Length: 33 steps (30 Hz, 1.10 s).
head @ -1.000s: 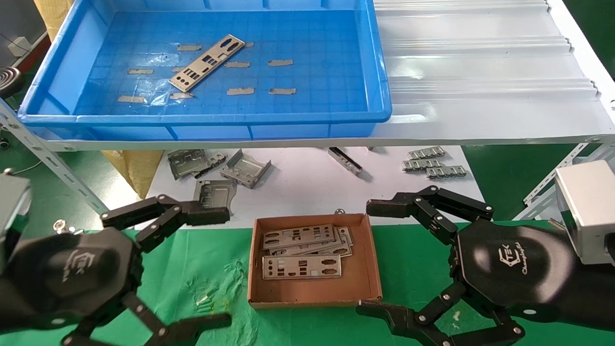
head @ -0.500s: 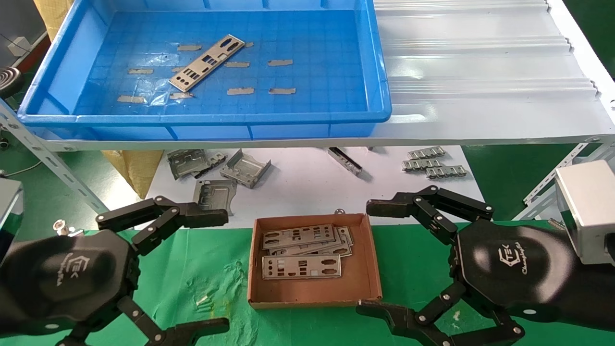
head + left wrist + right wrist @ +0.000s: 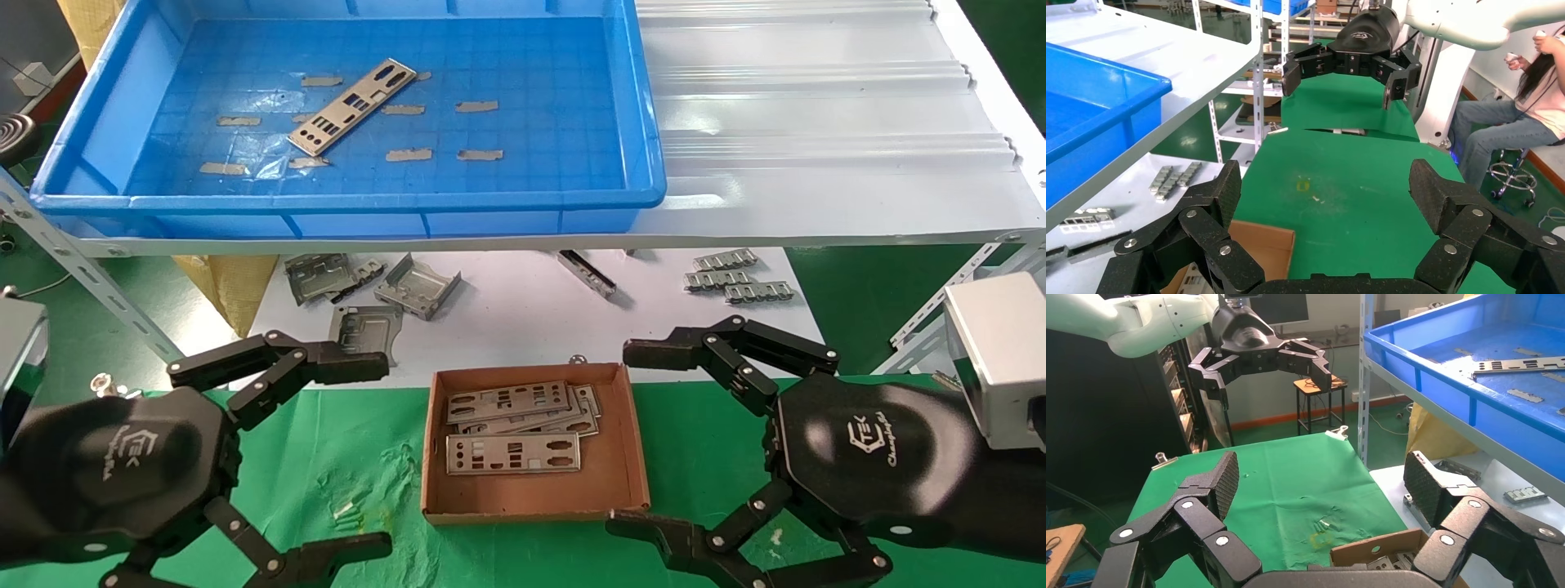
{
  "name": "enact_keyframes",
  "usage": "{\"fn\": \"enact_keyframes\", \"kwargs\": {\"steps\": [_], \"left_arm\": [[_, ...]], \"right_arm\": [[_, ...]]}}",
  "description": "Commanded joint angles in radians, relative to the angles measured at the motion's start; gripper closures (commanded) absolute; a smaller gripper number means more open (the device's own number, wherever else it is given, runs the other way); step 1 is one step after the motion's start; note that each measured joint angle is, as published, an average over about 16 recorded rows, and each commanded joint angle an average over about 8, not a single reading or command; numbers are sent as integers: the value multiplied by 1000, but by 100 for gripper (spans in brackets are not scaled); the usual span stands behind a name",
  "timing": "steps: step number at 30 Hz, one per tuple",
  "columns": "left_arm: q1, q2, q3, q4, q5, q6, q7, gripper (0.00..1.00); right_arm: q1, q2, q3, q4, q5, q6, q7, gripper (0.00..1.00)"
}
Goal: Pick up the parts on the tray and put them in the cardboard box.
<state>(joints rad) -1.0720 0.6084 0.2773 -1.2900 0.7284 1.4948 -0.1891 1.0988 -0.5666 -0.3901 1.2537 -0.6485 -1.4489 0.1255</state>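
We count one part [image 3: 351,107] left on the tray [image 3: 645,122]; several plates [image 3: 512,453] already lie in the cardboard box [image 3: 623,482]. Left hand [image 3: 359,457] and right hand [image 3: 641,441] flank the box, both spread wide, empty.

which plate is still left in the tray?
The plate lying diagonally on the tray floor, alone among tape scraps. The other plates are stacked in the box.
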Motion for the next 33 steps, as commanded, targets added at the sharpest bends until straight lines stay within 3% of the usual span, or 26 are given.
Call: {"fn": "enact_keyframes", "kwargs": {"steps": [1,33], "left_arm": [[-1,1,1,1,1,0,0,0],[-3,4,3,7,3,1,3,0]], "right_arm": [[0,0,0,0,0,0,0,0],[0,0,0,0,0,0,0,0]]}}
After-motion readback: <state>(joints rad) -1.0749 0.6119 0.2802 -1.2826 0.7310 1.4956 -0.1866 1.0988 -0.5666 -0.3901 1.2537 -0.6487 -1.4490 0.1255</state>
